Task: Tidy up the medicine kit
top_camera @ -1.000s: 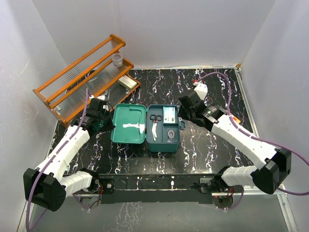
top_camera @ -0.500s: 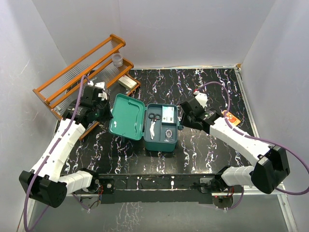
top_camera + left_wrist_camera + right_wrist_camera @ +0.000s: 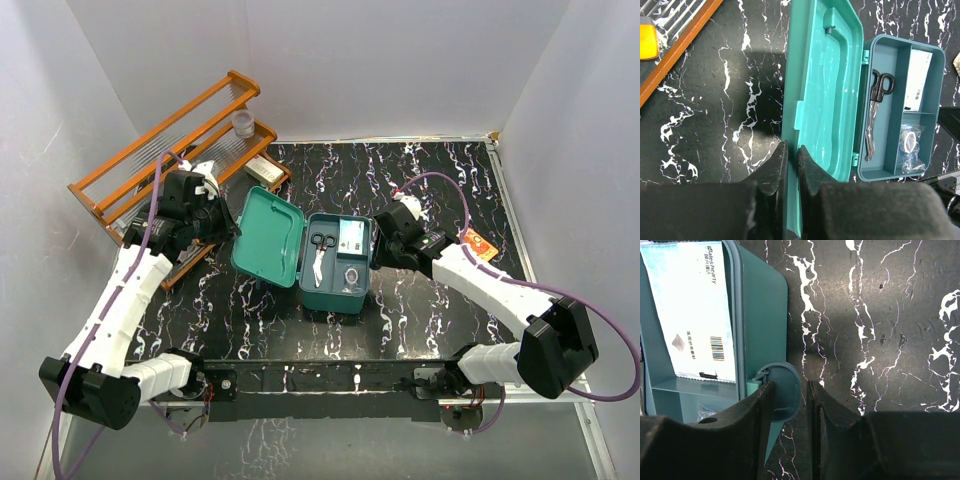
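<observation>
Black table top (image 3: 430, 180) with white streaks is seen under everything, and plain white walls are set around it.

Nearest, at the bottom of the top view, the two white arms are fixed side by side. From there each one is stretched up toward the middle of the frame.

The medicine kit (image 3: 330, 303) is found in the middle of the table, between the two arms. It is open. Its lid (image 3: 822, 100) is lifted partway on the left and is tilted, not lying flat. The thin edge of the lid is pinched by the left gripper (image 3: 790, 150), whose fingers are pressed almost together on it.

On the right side of the kit, the round latch (image 3: 785, 390) is placed between the fingers of the right gripper (image 3: 790, 385). These fingers are set narrow. One finger is touching the latch, and a thin dark line is seen by the other, so it cannot be told if the latch is squeezed tight.

Inside the kit, scissors (image 3: 875, 115) are laid in the long part. A white packet (image 3: 917, 80) with a bar code and a small clear bag (image 3: 910, 145) are kept in two smaller parts beside them.

Farther back, in the upper left of the top view, an orange wooden rack (image 3: 160, 150) is stood against the wall. A small clear cup (image 3: 243, 122) and a white box (image 3: 265, 170) are kept on it.
</observation>
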### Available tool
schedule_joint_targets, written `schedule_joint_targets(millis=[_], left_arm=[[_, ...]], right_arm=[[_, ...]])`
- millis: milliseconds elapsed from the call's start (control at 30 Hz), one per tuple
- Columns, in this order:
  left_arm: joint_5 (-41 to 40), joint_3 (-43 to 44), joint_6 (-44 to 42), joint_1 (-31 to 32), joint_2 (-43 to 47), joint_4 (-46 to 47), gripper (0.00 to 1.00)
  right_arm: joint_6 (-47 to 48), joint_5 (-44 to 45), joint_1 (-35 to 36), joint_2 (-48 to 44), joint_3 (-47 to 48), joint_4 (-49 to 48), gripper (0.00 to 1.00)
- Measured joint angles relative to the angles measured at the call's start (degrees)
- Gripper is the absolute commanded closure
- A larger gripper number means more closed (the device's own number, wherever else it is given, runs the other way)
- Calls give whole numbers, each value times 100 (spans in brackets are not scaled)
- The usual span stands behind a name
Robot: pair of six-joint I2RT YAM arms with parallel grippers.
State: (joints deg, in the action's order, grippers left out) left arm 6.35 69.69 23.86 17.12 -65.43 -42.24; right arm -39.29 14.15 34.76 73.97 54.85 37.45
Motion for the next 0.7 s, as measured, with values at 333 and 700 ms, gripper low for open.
schedule_joint_targets(millis=[333, 700], left_arm=[[789, -76, 271, -20, 238, 511, 61], [2347, -680, 651, -42, 660, 1965, 53]], right_arm=[[153, -133, -31, 0, -22, -85, 69], [188, -173, -37, 0, -24, -105, 70]])
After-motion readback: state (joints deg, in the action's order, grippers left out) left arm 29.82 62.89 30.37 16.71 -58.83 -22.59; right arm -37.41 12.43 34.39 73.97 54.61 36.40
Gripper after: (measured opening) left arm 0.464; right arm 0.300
